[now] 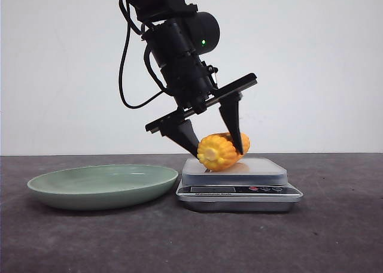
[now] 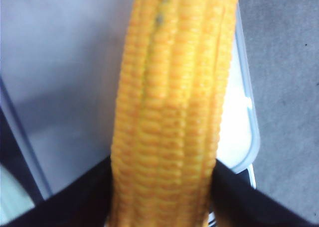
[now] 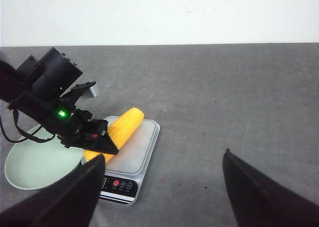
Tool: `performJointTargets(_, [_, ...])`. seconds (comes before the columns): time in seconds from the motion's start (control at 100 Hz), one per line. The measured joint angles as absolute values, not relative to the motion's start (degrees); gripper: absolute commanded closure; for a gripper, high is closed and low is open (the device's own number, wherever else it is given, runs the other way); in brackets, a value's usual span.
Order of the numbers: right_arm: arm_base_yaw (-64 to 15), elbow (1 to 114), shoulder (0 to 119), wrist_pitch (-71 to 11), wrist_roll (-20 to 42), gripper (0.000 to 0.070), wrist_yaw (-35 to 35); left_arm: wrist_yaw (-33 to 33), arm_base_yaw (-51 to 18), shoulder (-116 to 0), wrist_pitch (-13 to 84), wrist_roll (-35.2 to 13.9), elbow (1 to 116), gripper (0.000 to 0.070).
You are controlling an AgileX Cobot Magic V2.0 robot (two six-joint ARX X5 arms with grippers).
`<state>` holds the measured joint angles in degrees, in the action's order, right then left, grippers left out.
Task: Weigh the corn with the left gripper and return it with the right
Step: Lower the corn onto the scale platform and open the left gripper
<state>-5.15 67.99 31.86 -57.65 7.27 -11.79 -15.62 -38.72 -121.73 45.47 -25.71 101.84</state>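
A: Front view first. What is the left gripper (image 1: 215, 142) doing?

B: It leans down over the scale (image 1: 239, 189), its two black fingers (image 1: 235, 124) set on either side of the corn (image 1: 220, 151). The cob lies on the scale's platform, pale cut end toward the camera. A green plate (image 1: 103, 185) sits just beside the scale on the left.

A: And the left wrist camera?

B: The corn (image 2: 172, 117) fills the middle of the frame, lengthwise over the white platform (image 2: 65, 77). The dark fingers (image 2: 239, 197) press against both flanks of the cob, so the jaws are closed onto it, no wider than the cob itself.

A: The right wrist view?

B: The right gripper (image 3: 159, 192) hangs well apart from the scale (image 3: 130, 160), over bare grey table (image 3: 224, 102), fingers (image 3: 75, 197) spread wide with nothing between them. From there the corn (image 3: 122, 130) shows lying on the scale, the left gripper (image 3: 97, 145) at its near end, the plate (image 3: 37, 162) beside
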Motion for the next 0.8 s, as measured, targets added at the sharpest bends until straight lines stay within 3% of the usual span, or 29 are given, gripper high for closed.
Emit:
performJointTargets(0.17, [-5.1, 68.0, 31.9, -57.6, 7.3, 0.0243, -11.8, -15.9, -39.0, -121.7, 45.4, -25.7, 102.0, 0.0204])
performJointTargets(0.32, [-5.1, 68.0, 31.9, -57.6, 7.3, 0.0243, -11.8, -16.3, -39.0, -121.7, 45.4, -25.7, 102.2, 0.0000])
performJointTargets(0.61, [-5.1, 68.0, 31.9, -57.6, 7.3, 0.0243, -11.8, -14.8, -39.1, -122.1, 47.6, -25.7, 104.5, 0.0000])
performJointTargets(0.8, [-5.1, 68.0, 31.9, -57.6, 7.3, 0.0243, -11.8, -12.4, -39.0, -123.4, 52.7, -24.4, 113.4, 0.0000])
